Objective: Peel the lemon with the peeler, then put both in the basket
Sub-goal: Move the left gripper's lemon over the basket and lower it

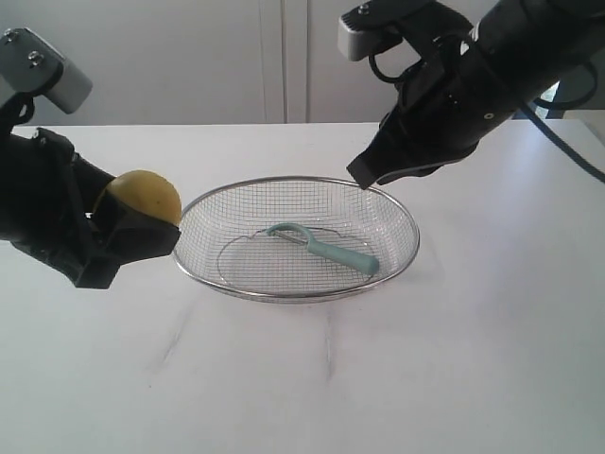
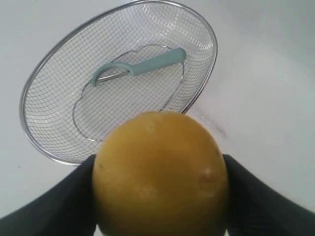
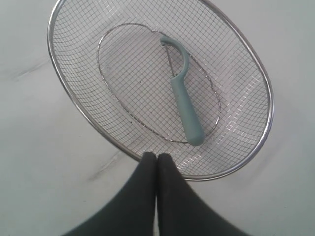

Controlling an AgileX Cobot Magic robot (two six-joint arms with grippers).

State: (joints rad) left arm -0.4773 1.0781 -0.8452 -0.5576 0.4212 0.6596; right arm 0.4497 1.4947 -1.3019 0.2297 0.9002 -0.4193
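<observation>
While peeler [image 1: 326, 248] lies in basket [image 1: 293, 296], my left claw [image 1: 146, 232] grips lemon [image 1: 142, 189] just outside rim; right claw [image 1: 364, 175] clenched, empty. Remaining: lemon into basket. Peeled? Can't tell.

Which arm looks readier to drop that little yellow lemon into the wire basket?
Left. The left gripper clamps the small round yellow lemon just beside the silver wire-mesh basket; the right gripper is shut and empty.

Lab-like setup: white table [image 1: 425, 378], plain pale wall [image 1: 170, 57].
</observation>
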